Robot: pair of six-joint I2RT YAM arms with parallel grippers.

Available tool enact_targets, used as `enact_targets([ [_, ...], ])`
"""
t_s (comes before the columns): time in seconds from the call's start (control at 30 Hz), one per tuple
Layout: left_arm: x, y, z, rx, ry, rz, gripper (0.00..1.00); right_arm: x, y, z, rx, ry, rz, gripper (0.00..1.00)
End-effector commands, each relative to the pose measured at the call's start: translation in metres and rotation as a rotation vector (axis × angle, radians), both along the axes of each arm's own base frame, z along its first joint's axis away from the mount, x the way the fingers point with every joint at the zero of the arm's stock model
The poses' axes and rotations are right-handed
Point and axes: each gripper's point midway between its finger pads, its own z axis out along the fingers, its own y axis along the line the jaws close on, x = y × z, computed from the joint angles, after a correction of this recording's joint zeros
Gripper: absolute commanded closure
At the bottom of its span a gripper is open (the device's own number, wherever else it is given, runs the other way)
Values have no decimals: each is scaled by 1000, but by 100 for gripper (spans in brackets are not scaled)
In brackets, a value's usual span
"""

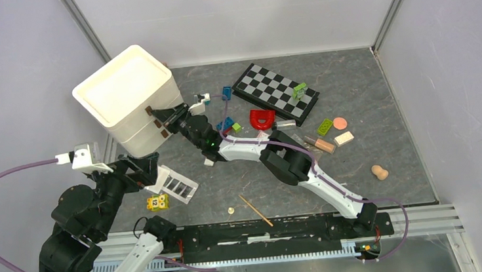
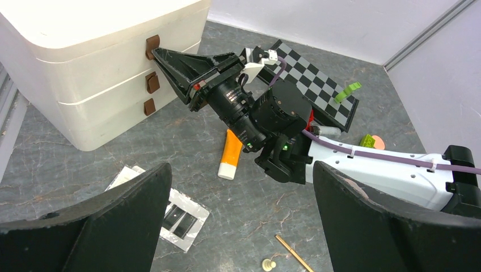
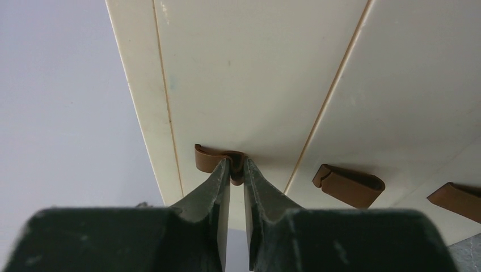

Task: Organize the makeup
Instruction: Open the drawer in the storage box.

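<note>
right gripper (image 3: 237,169) pinches the top brown leather pull tab (image 3: 211,157) of the white three-drawer plastic chest (image 3: 255,68), dead ahead of the fingers; i judge the pull runs straight back along them. orange tube with white cap (image 2: 231,152) lies behind the fingers, under that wrist. left gripper (image 1: 144,169) is spread wide, farther off.

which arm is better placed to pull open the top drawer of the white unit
Right. The right pincer is at the top drawer, tips pinching the brown tab on the white drawer unit. The left pincer hangs open, apart from the unit.

right arm (image 1: 297,164): jaws at white drawer unit's (image 1: 126,90) brown tab (image 1: 150,110) | left arm (image 1: 93,208): by white palette (image 1: 180,187)
</note>
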Motion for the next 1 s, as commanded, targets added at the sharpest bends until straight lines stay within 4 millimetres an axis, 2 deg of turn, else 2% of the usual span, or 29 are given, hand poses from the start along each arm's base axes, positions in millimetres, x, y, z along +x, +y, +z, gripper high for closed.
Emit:
enact_targets([
  [0.0,0,3,4,16,-20,5,0,-2,-1,31,90,-38,-12,83],
  [0.2,0,3,3,14,-19,7,0,-6,-4,37,108,-59,-8,100],
  [0.57,0,2,2,16,-14,2,0,-20,-36,64,160,-116,-41,100],
  [0.83,1,1,1,10,-11,3,0,-33,-50,68,174,-136,-20,100],
  [0.97,2,1,0,12,-5,4,0,-42,-63,69,187,-142,-18,100],
])
